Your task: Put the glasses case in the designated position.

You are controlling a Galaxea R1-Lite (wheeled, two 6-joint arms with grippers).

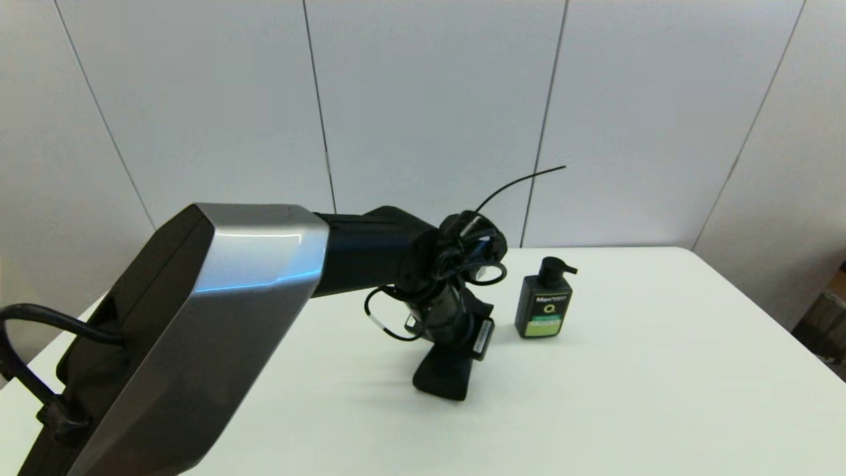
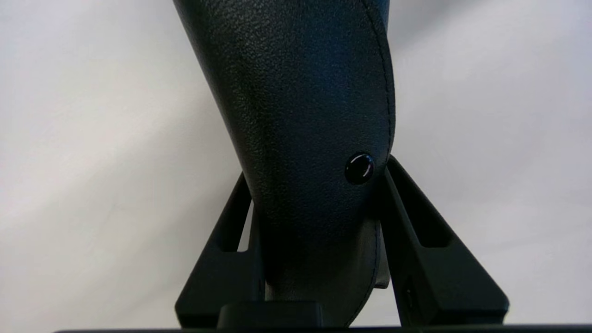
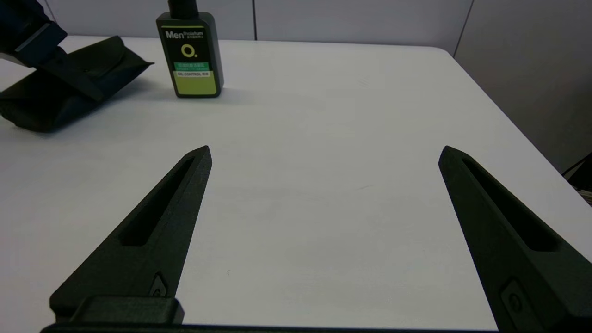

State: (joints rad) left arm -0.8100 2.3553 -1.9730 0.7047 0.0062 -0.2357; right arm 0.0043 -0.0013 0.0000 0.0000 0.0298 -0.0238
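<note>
While my left gripper point(image 2: 319, 240) clamps the long matte-black textured glasses case point(image 2: 300, 115), seemingly touching the white table point(image 1: 628, 383) beside the black green-labelled pump bottle point(image 1: 544, 305), my right gripper point(image 3: 323, 157) hovers spread apart.

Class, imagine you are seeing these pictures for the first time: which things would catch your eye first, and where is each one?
First the left arm, reaching across from the left, its left gripper shut on the black glasses case near the middle of the white table. Just to the case's right stands a black pump bottle with a green label. The right gripper hangs open over bare table.
</note>
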